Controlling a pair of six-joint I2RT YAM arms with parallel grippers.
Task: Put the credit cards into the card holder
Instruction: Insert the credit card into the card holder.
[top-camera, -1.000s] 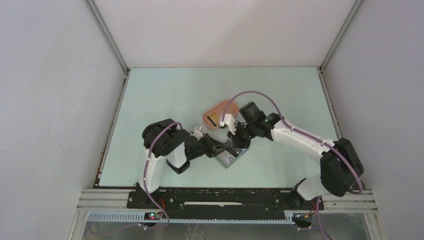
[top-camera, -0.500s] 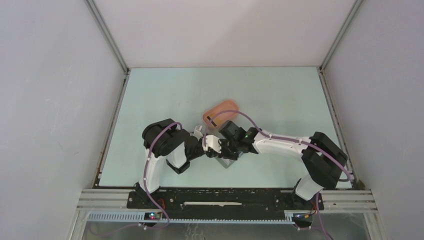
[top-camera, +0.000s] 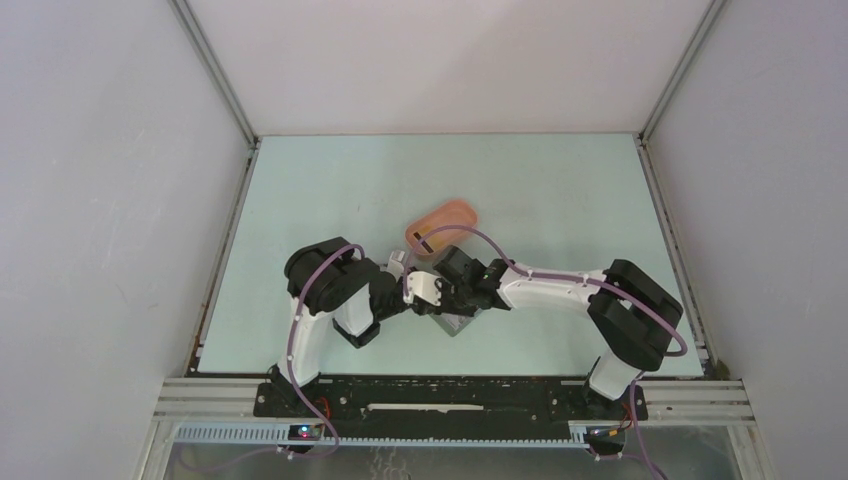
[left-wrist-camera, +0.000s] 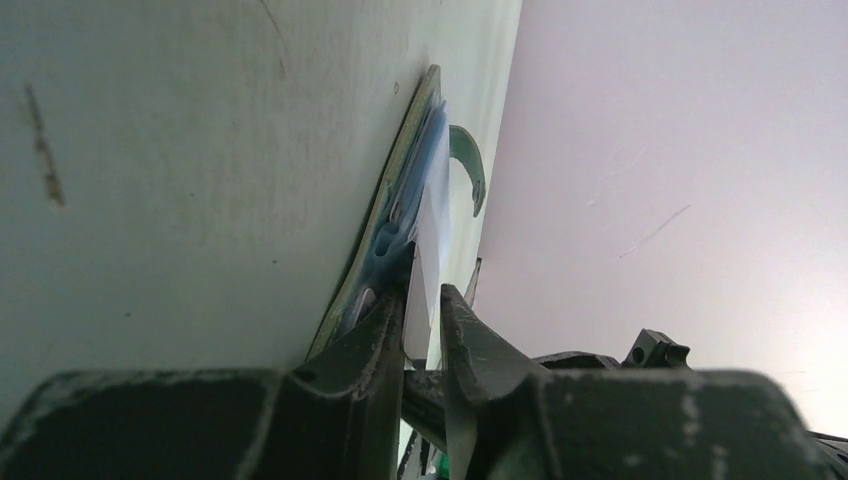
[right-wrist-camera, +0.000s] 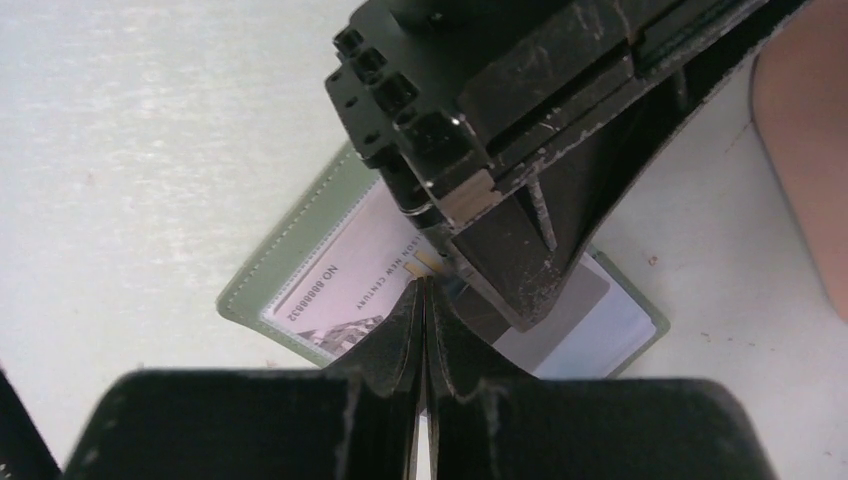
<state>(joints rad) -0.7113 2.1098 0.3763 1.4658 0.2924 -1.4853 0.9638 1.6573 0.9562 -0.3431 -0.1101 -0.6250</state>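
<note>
card holder (right-wrist-camera: 250, 290) lies open on the surface (right-wrist-camera: 120, 120), printed card (right-wrist-camera: 340, 290) in one side, grey card (right-wrist-camera: 575, 295) in the other. Cards look thin, stiff and slick, so I'd pinch an edge. Left end effector (left-wrist-camera: 424, 285) nips a pale sheet (left-wrist-camera: 432, 220) rising from the holder; right end effector (right-wrist-camera: 421, 285) is squeezed shut, tan sliver (right-wrist-camera: 430, 262) at its tips, maybe a card. Pink tray (top-camera: 452, 213) just beyond, contents unclear

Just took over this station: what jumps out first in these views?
Both arms' tips crowd over the open card holder near the table's front centre: the left gripper pinches a thin pale sheet there, the right gripper is shut. A printed card lies inside; a pink tray sits just behind.
</note>
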